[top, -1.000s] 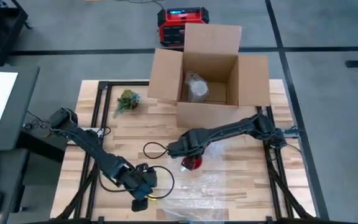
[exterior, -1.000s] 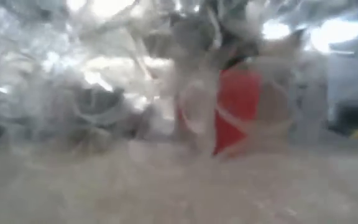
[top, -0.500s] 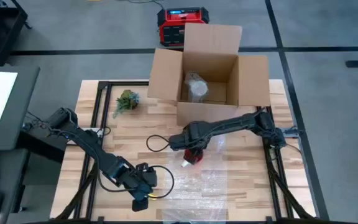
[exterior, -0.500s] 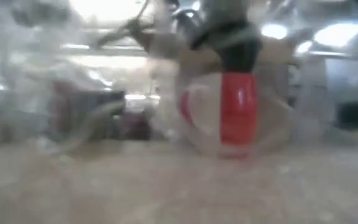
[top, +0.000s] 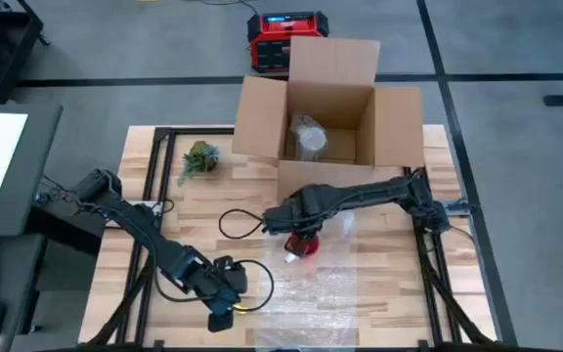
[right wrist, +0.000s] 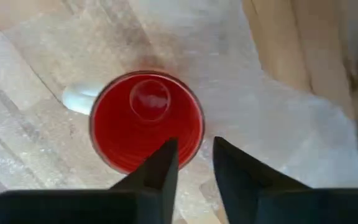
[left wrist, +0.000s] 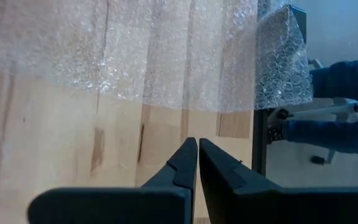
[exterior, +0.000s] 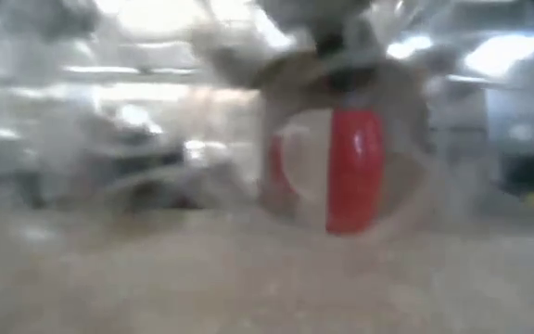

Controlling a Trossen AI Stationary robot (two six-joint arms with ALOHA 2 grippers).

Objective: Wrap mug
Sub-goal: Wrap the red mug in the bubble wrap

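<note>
High view: mug (top: 303, 246) stands upright at frame centre, on the upper middle part of the wrap (top: 360, 284), w/ the right gripper (top: 299, 232) directly above it. Right wrist view confirms: looking straight down into the red mug (right wrist: 146, 119), open end up, so its long axis is vertical and in line w/ the gripper (right wrist: 194, 163); fingers are slightly apart, one each side of the rim's near edge, not clamped on anything. White handle (right wrist: 78, 98) sticks out to one side, clear of both fingers. Low view shows the mug (exterior: 336, 169) sitting on the sheet, seen through crinkled film, red side and white side both visible. Right arm is by far the nearer; left gripper (top: 221, 315) sits at lower left of the high view, near the sheet's left edge and well apart from the mug; its fingers (left wrist: 182, 165) are pressed together and empty, w/ wrap (left wrist: 135, 50) ahead of them. Room: most of the sheet spreads toward the bottom of the high view, free for folding over; the box (top: 328, 108) stands close above the mug at upper centre, so little clearance that way. Plant (top: 199, 156) at upper left is out of the way.
</note>
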